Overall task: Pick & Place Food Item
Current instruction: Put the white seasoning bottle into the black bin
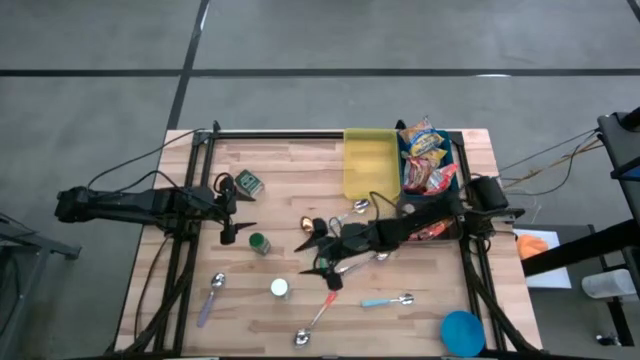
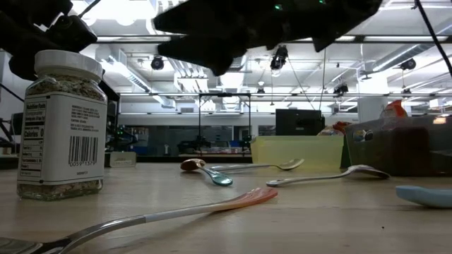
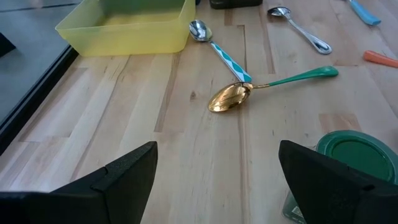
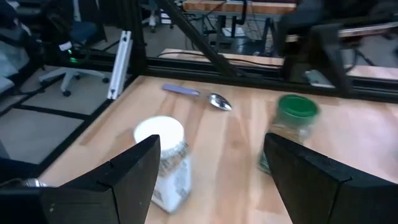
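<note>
The right gripper [image 1: 322,247] is held spread and empty above mid-table. At its nine o'clock stands the green-lidded glass jar [image 1: 259,243], at seven o'clock the white-lidded spice jar [image 1: 280,289]. The left gripper [image 1: 236,214] is spread, empty, beside the green-lidded jar.

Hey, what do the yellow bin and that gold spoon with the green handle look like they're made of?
The yellow bin looks like translucent plastic with a smooth, slightly glossy finish; light glows through its walls. The gold spoon seems to be polished metal, judging by its mirror-like bowl, while its green handle looks coated or plastic; which one is unclear.
</note>
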`<action>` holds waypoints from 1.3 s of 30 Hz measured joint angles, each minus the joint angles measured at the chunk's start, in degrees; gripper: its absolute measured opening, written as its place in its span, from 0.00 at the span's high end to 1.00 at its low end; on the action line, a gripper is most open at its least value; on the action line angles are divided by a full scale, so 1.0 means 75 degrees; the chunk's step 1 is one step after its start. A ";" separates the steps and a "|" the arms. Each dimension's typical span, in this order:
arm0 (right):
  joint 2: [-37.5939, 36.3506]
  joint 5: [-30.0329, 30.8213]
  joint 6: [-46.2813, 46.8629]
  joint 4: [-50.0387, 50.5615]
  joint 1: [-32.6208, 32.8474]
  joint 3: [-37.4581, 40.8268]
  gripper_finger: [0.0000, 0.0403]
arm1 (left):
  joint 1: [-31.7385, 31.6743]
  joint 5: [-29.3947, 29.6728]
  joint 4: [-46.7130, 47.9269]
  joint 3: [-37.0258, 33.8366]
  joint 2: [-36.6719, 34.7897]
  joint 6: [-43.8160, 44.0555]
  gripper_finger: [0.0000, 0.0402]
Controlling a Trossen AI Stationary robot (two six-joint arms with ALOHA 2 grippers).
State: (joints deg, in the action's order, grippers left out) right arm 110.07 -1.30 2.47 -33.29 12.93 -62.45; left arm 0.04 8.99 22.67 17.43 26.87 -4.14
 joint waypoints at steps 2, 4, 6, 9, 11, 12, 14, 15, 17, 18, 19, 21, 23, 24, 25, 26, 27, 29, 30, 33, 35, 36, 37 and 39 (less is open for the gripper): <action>0.0316 0.0000 0.0101 -0.0004 0.0064 -0.0342 0.29 | 0.0002 0.0000 0.0000 0.0000 0.0000 0.0000 0.15; 0.0617 0.0004 0.0106 -0.0006 0.0128 -0.0649 0.29 | 0.0000 0.0000 -0.0002 0.0000 -0.0003 0.0000 0.15; 0.0861 0.0006 0.0106 0.0016 0.0185 -0.0893 0.29 | 0.0001 0.0000 -0.0001 0.0002 -0.0003 0.0000 0.15; 0.1139 0.0010 0.0115 0.0005 0.0216 -0.1170 0.29 | 0.0002 0.0000 -0.0002 0.0000 -0.0003 0.0000 0.15; 0.1284 0.0015 0.0129 0.0005 0.0239 -0.1315 0.29 | 0.0000 0.0000 0.0000 0.0000 -0.0003 0.0000 0.15; 0.1328 0.0020 0.0130 0.0008 0.0255 -0.1357 0.28 | 0.0001 0.0000 0.0003 0.0000 -0.0003 0.0000 0.15; 0.1431 0.0020 0.0131 0.0005 0.0305 -0.1460 0.25 | 0.0000 0.0000 0.0003 0.0000 -0.0003 0.0000 0.15; 0.1464 0.0020 0.0132 -0.0018 0.0342 -0.1513 0.23 | 0.0002 0.0000 0.0006 0.0000 -0.0003 0.0000 0.15; 0.1467 0.0011 0.0131 0.0018 0.0408 -0.1530 0.18 | 0.0002 0.0000 0.0003 0.0000 -0.0003 0.0000 0.15; 0.1470 -0.0004 0.0129 0.0008 0.0439 -0.1554 0.16 | 0.0001 0.0000 0.0003 0.0001 -0.0003 0.0000 0.15; 0.1470 -0.0006 0.0131 0.0002 0.0466 -0.1565 0.14 | 0.0002 0.0000 0.0003 0.0000 -0.0003 0.0000 0.15; 0.1470 0.0003 0.0129 0.0002 0.0524 -0.1616 0.11 | 0.0000 0.0000 0.0000 0.0001 -0.0003 0.0000 0.15; 0.1470 0.0127 0.0114 0.0007 0.0572 -0.1641 0.10 | 0.0002 0.0000 0.0003 0.0000 0.0000 0.0000 0.15; 0.1470 0.0219 0.0074 0.0004 0.0584 -0.1656 0.10 | 0.0000 0.0000 0.0003 0.0000 0.0000 0.0000 0.15; 0.1470 0.0230 0.0065 0.0004 0.0594 -0.1656 0.10 | 0.0001 0.0000 0.0003 0.0000 0.0000 0.0000 0.15; 0.1470 0.0230 0.0068 0.0004 0.0597 -0.1656 0.10 | 0.0001 0.0000 0.0003 0.0000 0.0000 0.0000 0.15; 0.1470 0.0230 0.0071 0.0014 0.0597 -0.1656 0.10 | 0.0000 0.0000 0.0003 0.0000 0.0000 0.0000 0.15; 0.1470 0.0285 0.0071 0.0058 0.0594 -0.1653 0.10 | 0.0002 0.0000 0.0003 0.0000 0.0000 0.0000 0.15; 0.1470 0.0349 0.0071 0.0066 0.0593 -0.1650 0.10 | 0.0001 0.0000 0.0003 0.0000 0.0000 0.0000 0.15; 0.1470 0.0399 0.0071 0.0063 0.0594 -0.1650 0.10 | 0.0002 0.0000 0.0003 0.0000 0.0000 0.0000 0.15; 0.1470 0.0399 0.0071 0.0064 0.0597 -0.1649 0.10 | 0.0000 0.0000 0.0003 0.0000 0.0000 0.0000 0.15; 0.1470 0.0398 0.0071 0.0071 0.0597 -0.1647 0.10 | 0.0001 0.0000 0.0003 0.0001 0.0000 0.0000 0.15; 0.1507 0.0398 0.0071 0.0066 0.0597 -0.1649 0.10 | 0.0000 0.0000 0.0003 0.0001 0.0000 0.0000 0.15; 0.1614 0.0396 0.0072 0.0069 0.0597 -0.1678 0.10 | 0.0000 0.0000 0.0000 0.0000 0.0000 0.0000 0.15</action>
State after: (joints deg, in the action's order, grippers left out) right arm 122.18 1.67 3.01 -32.77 17.41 -75.04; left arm 0.03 8.99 22.68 17.43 26.87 -4.14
